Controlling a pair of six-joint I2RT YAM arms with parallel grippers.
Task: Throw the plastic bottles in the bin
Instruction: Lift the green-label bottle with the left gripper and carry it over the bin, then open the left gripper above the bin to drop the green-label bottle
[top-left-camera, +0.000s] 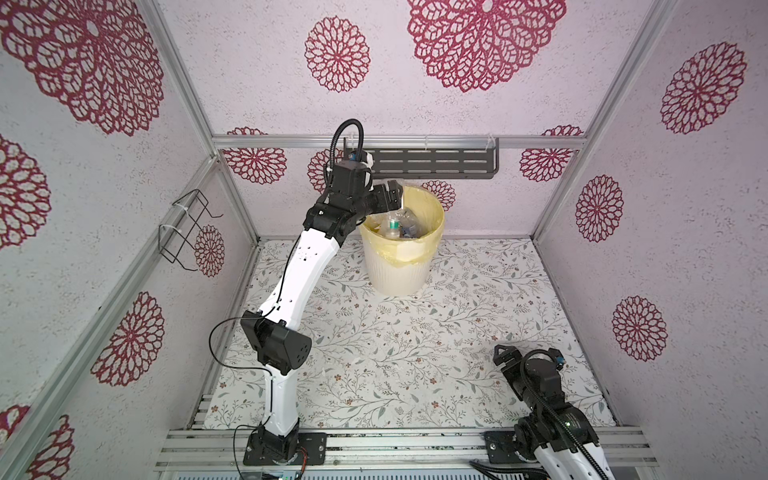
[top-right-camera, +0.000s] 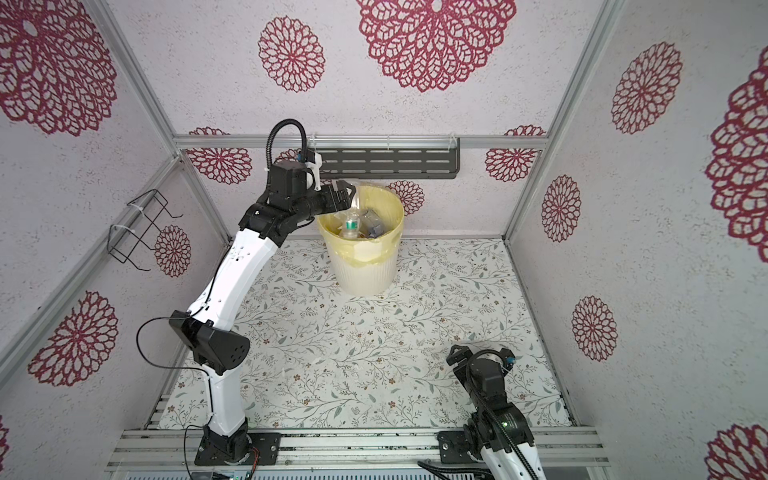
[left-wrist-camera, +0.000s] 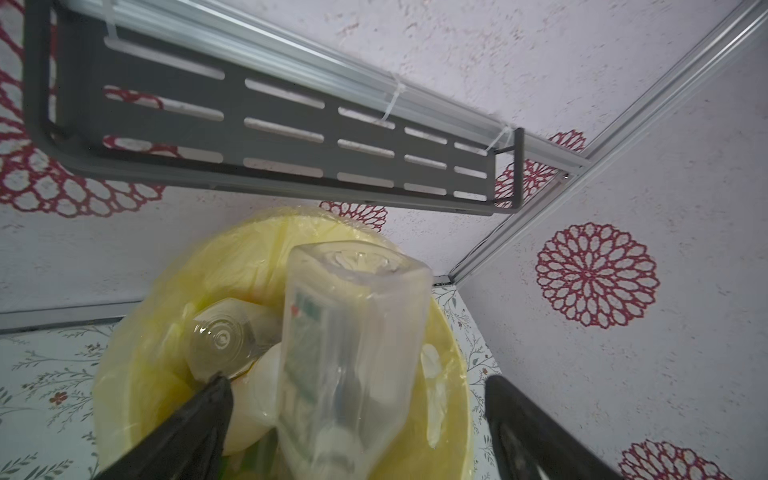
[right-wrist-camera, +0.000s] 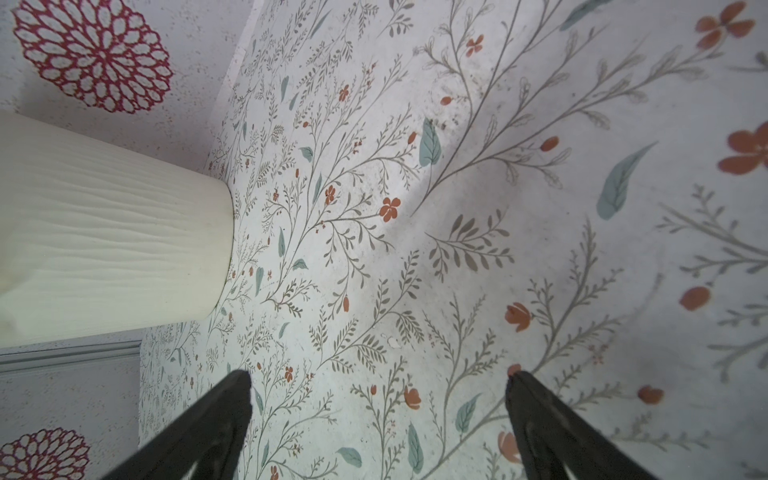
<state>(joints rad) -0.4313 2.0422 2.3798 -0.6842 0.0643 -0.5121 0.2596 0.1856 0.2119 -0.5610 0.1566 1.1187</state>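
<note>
I have the left claw (left-wrist-camera: 357, 379) spread wide over the bin (top-left-camera: 395, 274), at 12 o'clock on the counter (top-left-camera: 415, 357). 1 clear bottle (left-wrist-camera: 353, 316) sits between its fingers, touching neither tip, above other bottles (top-left-camera: 392, 227) inside. Right claw (right-wrist-camera: 378, 376) open, at 5 o'clock.

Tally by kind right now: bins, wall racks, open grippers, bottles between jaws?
Bin: 1
Wall racks: 2 (slotted shelf, wire basket)
Open grippers: 2 (left gripper, right gripper)
Clear bottle between the open left jaws: 1
Total: 6
</note>
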